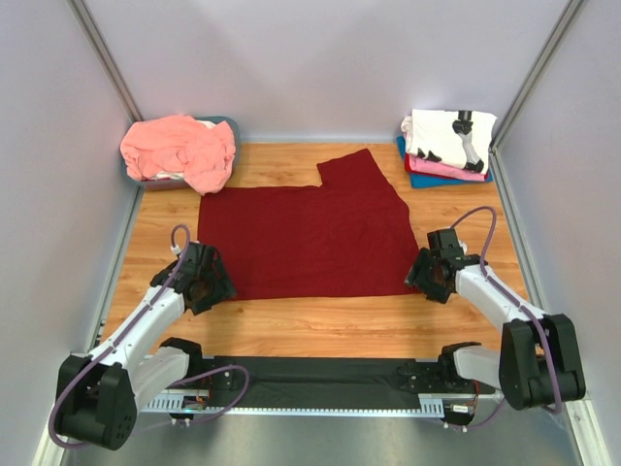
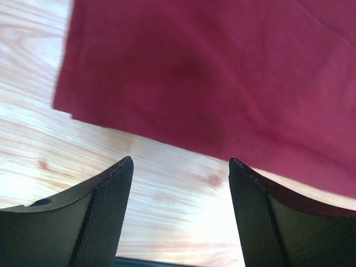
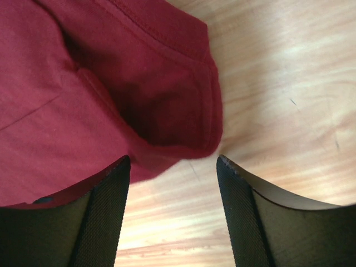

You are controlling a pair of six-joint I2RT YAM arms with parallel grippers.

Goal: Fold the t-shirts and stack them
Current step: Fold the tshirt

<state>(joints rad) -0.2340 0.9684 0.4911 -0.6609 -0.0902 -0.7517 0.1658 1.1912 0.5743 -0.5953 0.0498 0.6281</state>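
Observation:
A dark red t-shirt (image 1: 301,238) lies spread flat in the middle of the wooden table, one sleeve pointing to the back. My left gripper (image 1: 219,282) stands open just off its near left corner; in the left wrist view the shirt's edge (image 2: 222,83) lies beyond the fingertips, with bare wood between the jaws (image 2: 181,167). My right gripper (image 1: 420,273) is open beside the near right corner, where a folded hem (image 3: 167,111) reaches almost to the gap between the jaws (image 3: 173,164). A salmon-pink t-shirt (image 1: 179,150) is heaped at the back left. Folded white printed (image 1: 448,136), pink (image 1: 441,168) and blue (image 1: 427,181) t-shirts are stacked at the back right.
The salmon-pink shirt sits in a grey-blue basket (image 1: 229,123). Pale walls with metal posts close in the table on three sides. A black mat (image 1: 320,374) runs along the near edge between the arm bases.

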